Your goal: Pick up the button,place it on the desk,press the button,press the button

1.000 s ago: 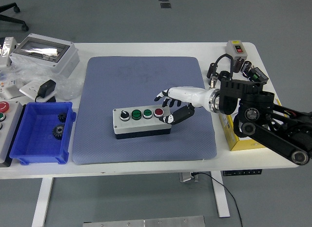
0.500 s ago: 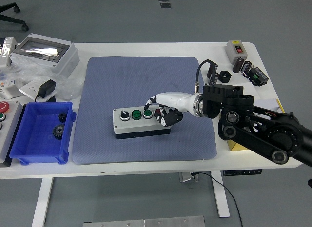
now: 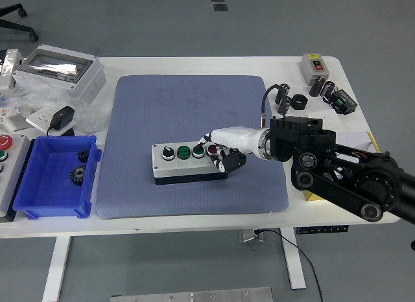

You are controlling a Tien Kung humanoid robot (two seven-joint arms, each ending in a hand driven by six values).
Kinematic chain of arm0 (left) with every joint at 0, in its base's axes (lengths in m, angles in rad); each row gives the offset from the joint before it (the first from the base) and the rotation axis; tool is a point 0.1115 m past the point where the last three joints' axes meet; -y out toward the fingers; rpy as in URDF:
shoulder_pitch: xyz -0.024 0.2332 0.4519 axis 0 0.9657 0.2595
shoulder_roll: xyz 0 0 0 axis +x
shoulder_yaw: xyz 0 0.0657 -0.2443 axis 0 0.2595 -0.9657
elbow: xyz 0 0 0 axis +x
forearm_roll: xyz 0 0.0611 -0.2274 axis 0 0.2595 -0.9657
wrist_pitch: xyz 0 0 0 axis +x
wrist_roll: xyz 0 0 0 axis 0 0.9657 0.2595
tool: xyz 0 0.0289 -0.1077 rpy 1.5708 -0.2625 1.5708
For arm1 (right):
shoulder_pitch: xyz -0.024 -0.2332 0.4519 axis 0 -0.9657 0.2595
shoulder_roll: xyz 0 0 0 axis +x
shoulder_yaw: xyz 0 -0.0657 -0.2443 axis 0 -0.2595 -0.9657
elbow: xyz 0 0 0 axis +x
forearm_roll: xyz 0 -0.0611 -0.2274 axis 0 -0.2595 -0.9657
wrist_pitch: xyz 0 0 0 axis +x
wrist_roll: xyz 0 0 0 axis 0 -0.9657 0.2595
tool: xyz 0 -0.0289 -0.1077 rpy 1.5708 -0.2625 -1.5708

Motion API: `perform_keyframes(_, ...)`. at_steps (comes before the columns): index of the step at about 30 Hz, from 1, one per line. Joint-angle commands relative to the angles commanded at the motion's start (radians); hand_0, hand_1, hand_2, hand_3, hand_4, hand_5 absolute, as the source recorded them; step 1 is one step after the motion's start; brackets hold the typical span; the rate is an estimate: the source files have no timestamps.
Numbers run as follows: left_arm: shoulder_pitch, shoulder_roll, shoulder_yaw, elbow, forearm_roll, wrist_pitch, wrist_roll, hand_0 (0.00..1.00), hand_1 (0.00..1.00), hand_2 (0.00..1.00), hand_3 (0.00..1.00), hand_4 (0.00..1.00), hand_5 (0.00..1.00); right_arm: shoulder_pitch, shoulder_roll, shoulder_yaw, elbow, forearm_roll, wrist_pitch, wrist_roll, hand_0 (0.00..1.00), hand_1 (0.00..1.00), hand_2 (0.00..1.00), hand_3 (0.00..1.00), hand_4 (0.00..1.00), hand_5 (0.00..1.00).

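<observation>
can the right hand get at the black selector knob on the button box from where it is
Probably yes: the right hand is already over the button box, near its red button. Nothing stands between it and the black selector knob.

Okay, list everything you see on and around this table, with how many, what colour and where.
button box: one, grey top on a black base, with a black knob, two green buttons and a red one, mid-mat
mat: one, blue-grey, table centre
bin: one, blue, left of mat, holding two dark gears
enclosure: one, light grey with clear lid, far left
adapter: one, black, on a white block near the bin
switch box: one, grey, far right corner
small black parts: several, far right
yellow box: one, right edge, under the arm
table: one, white
right hand: one, white and black, fingers on the button box's right end
</observation>
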Motion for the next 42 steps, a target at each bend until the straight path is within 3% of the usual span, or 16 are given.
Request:
perform_keyframes(6,0.001,-0.001,0.000,0.001,-0.001,0.001,-0.004,0.661,0.546,0.476,0.558,0.351,0.002,-0.011,-0.008,0.032,0.012,0.005,-0.026,0.033,0.036,0.093,0.194,0.820,0.214,0.074)
perform_keyframes(14,0.008,-0.003,0.012,0.002,-0.018,0.008,-0.002,0.661,0.546,0.477,0.558,0.354,0.002,-0.127,-0.062,0.243,0.075,0.176,0.034,0.179,0.042,0.090,0.191,0.795,0.217,0.070)
perform_keyframes(17,0.011,-0.004,0.017,0.001,-0.022,0.011,-0.001,0.661,0.546,0.477,0.558,0.354,0.002,-0.195,-0.059,0.346,0.085,0.233,0.015,0.241,0.042,0.090,0.191,0.795,0.217,0.070)
perform_keyframes(21,0.010,-0.005,0.018,0.006,-0.016,0.019,-0.006,0.661,0.547,0.476,0.558,0.355,0.002,-0.284,-0.041,0.467,0.092,0.254,-0.078,0.324,0.062,0.109,0.204,0.775,0.198,0.083)
perform_keyframes(24,0.008,-0.006,0.023,0.017,-0.002,0.046,-0.011,0.661,0.547,0.476,0.558,0.355,0.002,-0.363,-0.014,0.568,0.069,0.291,-0.184,0.405,0.062,0.109,0.204,0.775,0.198,0.083)
perform_keyframes(25,0.008,-0.007,0.025,0.021,0.002,0.056,-0.013,0.661,0.547,0.476,0.557,0.353,0.002,-0.386,-0.004,0.596,0.056,0.309,-0.219,0.431,0.166,0.296,0.476,0.837,0.474,0.316)
perform_keyframes(30,0.007,-0.012,0.025,0.033,0.017,0.090,-0.021,0.661,0.547,0.476,0.557,0.353,0.002,-0.509,0.048,0.733,-0.039,0.429,-0.399,0.588,0.166,0.296,0.476,0.837,0.474,0.316)
perform_keyframes(31,0.006,-0.013,0.025,0.033,0.018,0.093,-0.021,0.661,0.545,0.473,0.555,0.346,0.002,-0.530,0.056,0.754,-0.052,0.450,-0.426,0.616,0.388,0.436,0.576,0.785,0.582,0.388)
perform_keyframes(35,0.004,-0.018,0.023,0.028,0.023,0.100,-0.008,0.661,0.545,0.473,0.555,0.346,0.002,-0.618,0.081,0.829,-0.093,0.539,-0.529,0.726,0.388,0.436,0.576,0.785,0.582,0.388)
perform_keyframes(36,0.004,-0.019,0.021,0.027,0.024,0.102,-0.005,0.661,0.545,0.473,0.555,0.346,0.002,-0.639,0.085,0.838,-0.100,0.560,-0.551,0.752,0.388,0.436,0.576,0.785,0.582,0.388)
perform_keyframes(37,0.004,-0.020,0.020,0.027,0.026,0.104,-0.004,0.661,0.543,0.473,0.555,0.342,0.002,-0.656,0.089,0.843,-0.104,0.575,-0.567,0.773,0.528,0.630,0.656,0.735,0.615,0.393)
perform_keyframes(42,0.005,-0.022,0.017,0.025,0.035,0.108,0.003,0.661,0.543,0.473,0.555,0.342,0.002,-0.697,0.104,0.849,-0.116,0.595,-0.607,0.855,0.528,0.630,0.656,0.735,0.615,0.393)
